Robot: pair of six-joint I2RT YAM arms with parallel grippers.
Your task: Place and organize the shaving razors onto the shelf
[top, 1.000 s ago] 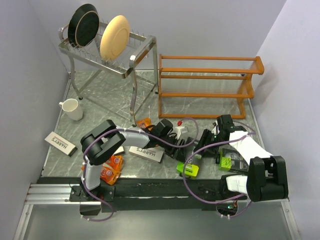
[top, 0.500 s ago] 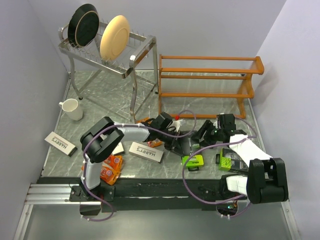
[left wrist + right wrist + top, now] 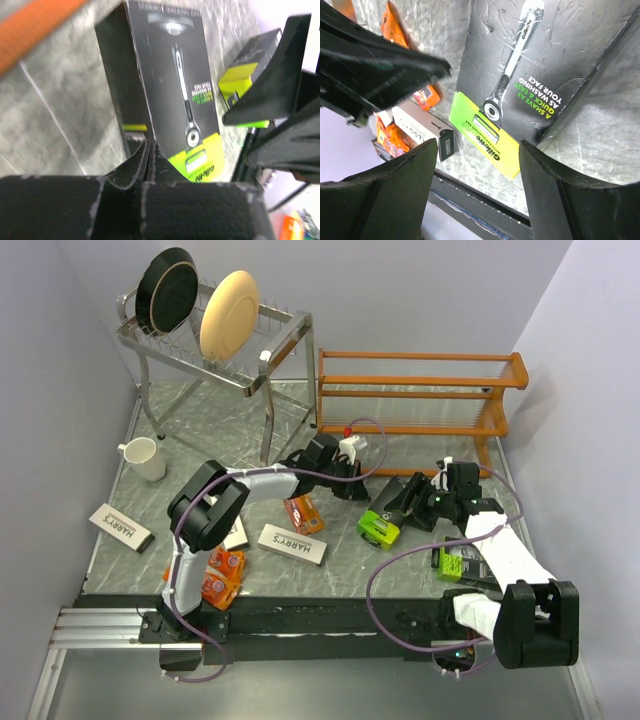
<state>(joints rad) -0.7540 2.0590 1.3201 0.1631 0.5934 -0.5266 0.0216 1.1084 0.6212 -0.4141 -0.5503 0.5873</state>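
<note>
Top external view: 2 black-and-lime-green cardboard razor packs are seen on the grey marbled counter point(image 3: 200, 440), in front of the orange-brown wooden slatted shelf point(image 3: 410, 380). The left claw point(image 3: 148, 150) is pressed together beside one of them; the right claw point(image 3: 479, 147) is spread apart over it.

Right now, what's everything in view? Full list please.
HARRY'S boxes: three, white, table left to centre, one partly hidden
black-and-lime packs: two, one mid-table between the grippers, one front right
orange packs: at least three, orange, one centre, the rest front left
shelf: one, orange-brown wood, back right, no razors on it yet
metal rack: one, silver, back left
plates: two, black and cream, standing in the metal rack
mug: one, white, left side
table: one, grey marbled
left gripper: shut, tips at a black-and-lime pack's lime end, grip unclear
right gripper: open, facing the same pack
</note>
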